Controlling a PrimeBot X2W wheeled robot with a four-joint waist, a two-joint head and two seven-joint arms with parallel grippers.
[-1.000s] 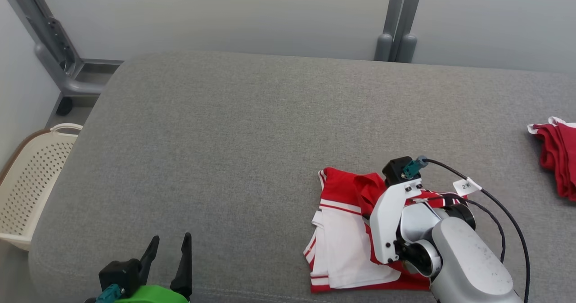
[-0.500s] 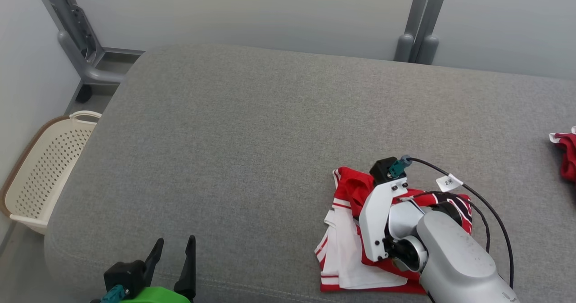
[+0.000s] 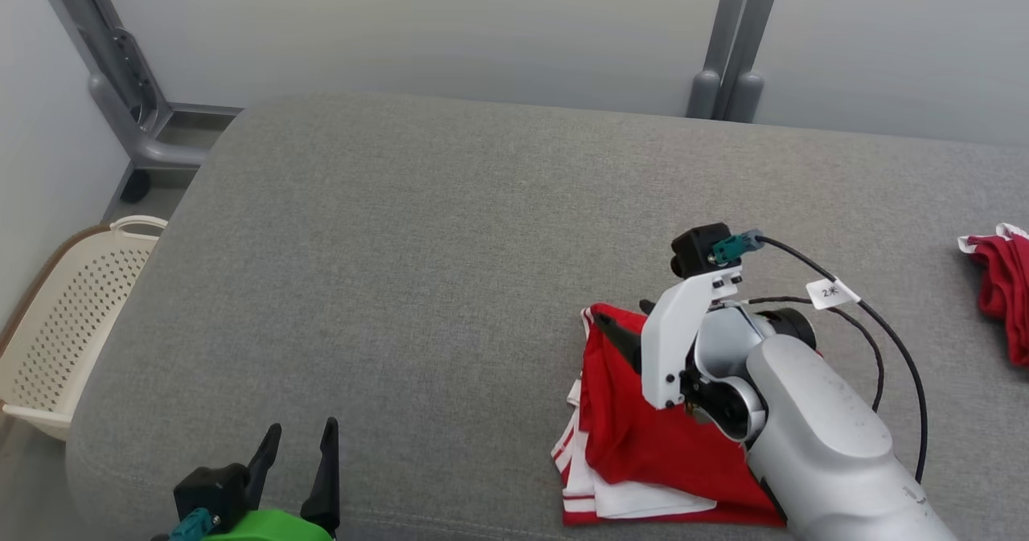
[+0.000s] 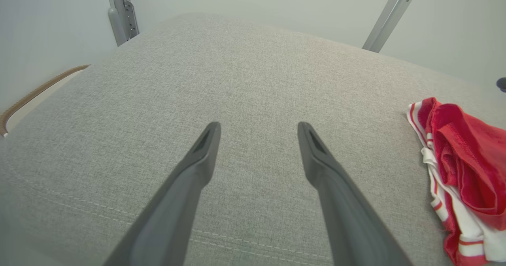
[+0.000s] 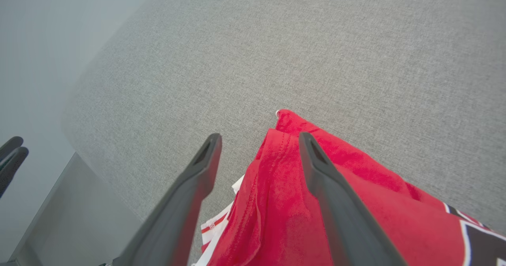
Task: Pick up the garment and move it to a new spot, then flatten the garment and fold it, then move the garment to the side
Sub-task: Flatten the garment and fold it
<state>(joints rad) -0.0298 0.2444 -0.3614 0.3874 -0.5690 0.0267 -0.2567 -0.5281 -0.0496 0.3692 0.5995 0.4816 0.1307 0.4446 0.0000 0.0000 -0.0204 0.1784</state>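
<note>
The garment (image 3: 643, 444), red and white, is seen lying in a loosely folded heap on the grey upholstered surface (image 3: 402, 284), near its front edge and toward the robot's right. A red layer is draped over the top, and white layers with red stripes are exposed along the heap's left and front sides. The right gripper (image 5: 259, 141) is held over the heap's far left corner with its two dark fingers spread wide; in the right wrist view a red fold is seen below and between them, but no cloth is pinched and nothing is gripped. Whether the fingers touch the cloth cannot be told. The heap's right side is hidden in the head view by the pale right forearm (image 3: 828, 461). The left gripper (image 3: 302, 427) is held low at the front edge, well to the left of the garment, with its fingers likewise spread and nothing between them. A second red cloth (image 3: 1001, 300) is seen at the surface's far right, well apart from the garment, and a perforated cream basket (image 3: 64, 324) is placed on the floor beside the surface's left end
</note>
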